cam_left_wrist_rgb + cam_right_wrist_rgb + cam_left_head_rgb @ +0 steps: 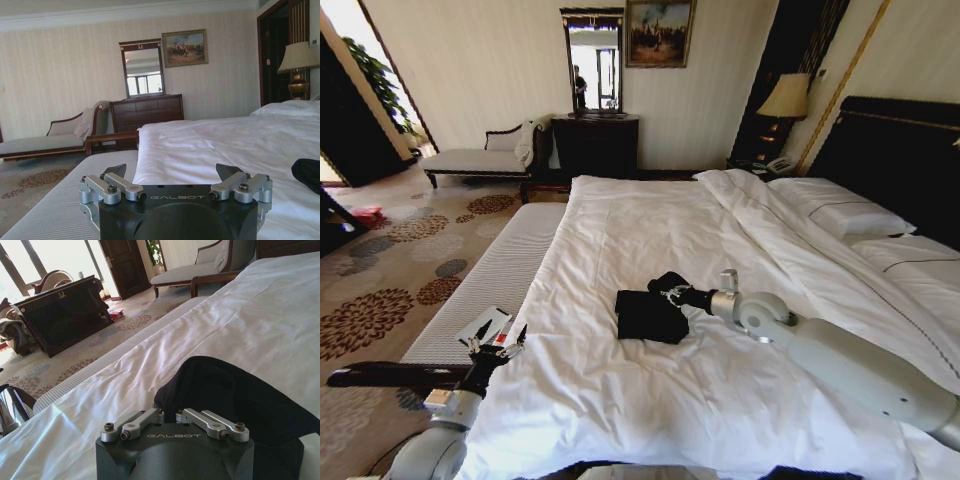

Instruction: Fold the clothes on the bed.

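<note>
The bed (650,390) is covered by a white duvet; the black T-shirt (650,312), already bunched into a compact bundle, sits mid-bed. A raised fold is pinched by the right gripper (673,294), fingers drawn together on cloth; probably best carried low and laid flat, edges lined up. The left gripper (492,346) is parked wide open beside the bench (495,275).

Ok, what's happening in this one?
The robot is folding a black T-shirt on the bed. Its right gripper is at the shirt, fingers shut on a raised fold of fabric near the shirt's upper edge; the shirt already lies bunched into a compact shape on the white duvet. The left gripper hangs open off the bed's left side, above the striped bench, holding nothing.
</note>
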